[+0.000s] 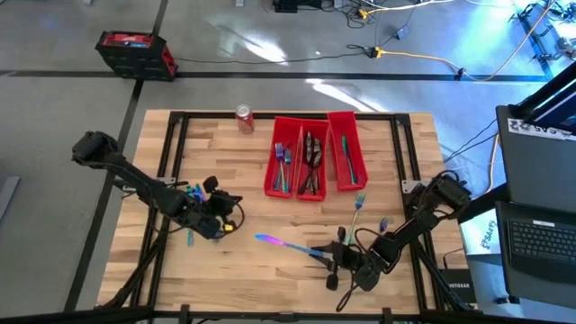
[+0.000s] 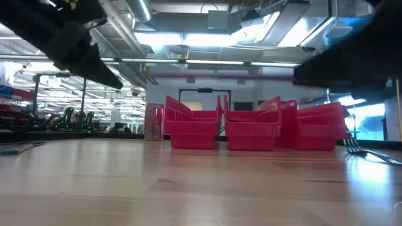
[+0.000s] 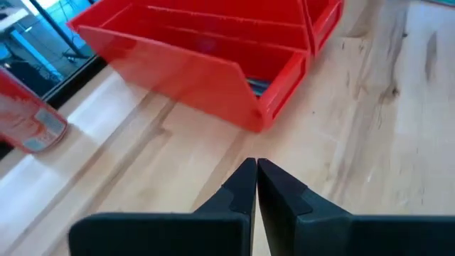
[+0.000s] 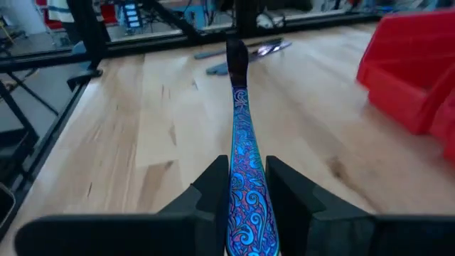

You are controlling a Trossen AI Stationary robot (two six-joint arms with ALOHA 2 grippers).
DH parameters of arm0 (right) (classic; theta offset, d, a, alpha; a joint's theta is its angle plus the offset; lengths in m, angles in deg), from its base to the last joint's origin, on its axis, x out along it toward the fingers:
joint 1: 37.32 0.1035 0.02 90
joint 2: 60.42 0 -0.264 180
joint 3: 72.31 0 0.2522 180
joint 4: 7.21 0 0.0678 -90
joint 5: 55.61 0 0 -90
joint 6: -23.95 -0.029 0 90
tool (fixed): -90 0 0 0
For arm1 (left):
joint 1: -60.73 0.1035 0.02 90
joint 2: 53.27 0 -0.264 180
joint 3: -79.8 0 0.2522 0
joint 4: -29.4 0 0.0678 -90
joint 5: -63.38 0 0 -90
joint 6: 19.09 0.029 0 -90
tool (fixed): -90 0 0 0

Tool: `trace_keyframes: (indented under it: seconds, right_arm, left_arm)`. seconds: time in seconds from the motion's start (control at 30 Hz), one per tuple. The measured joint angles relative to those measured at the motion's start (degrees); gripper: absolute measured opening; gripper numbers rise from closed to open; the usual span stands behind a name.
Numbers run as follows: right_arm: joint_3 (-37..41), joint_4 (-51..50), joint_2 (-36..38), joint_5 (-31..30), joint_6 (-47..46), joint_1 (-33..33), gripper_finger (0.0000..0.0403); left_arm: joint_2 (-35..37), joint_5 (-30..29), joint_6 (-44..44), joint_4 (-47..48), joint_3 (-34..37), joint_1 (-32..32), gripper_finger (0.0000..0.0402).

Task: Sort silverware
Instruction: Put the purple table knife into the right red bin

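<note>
Item: knife point(image 4: 244, 135), iridescent blue-purple, clamped by its handle between my right gripper's point(image 4: 247, 186) narrowly parted fingers, a little above the table's point(image 1: 270, 270) near half. Its long axis runs straight out from the fingers, blade point(image 1: 270, 240) toward my left gripper point(image 3: 256, 178), which is closed and empty. Only the wrist view shows the scrollwork pattern.

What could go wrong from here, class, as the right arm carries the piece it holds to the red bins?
1. The right gripper pinches the iridescent blue-purple metal knife near one end, so most of it sticks out; it may tilt or slip.
2. The three long red plastic bins sit close together, so it could land in the wrong one.
</note>
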Motion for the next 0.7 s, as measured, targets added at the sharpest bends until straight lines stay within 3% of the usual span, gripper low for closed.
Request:
trace_keyframes:
  seconds: [0.43,0.7]
  right_arm:
    - [0.0,-11.9,9.4,-6.3,-0.4,0.0,0.0057]
    - [0.0,-18.9,16.1,-8.5,-1.4,-0.8,0.0057]
  left_arm:
    - [0.0,0.3,-1.3,0.3,2.1,0.0,0.0000]
    - [0.0,3.6,0.4,0.3,2.1,0.0,0.0000]
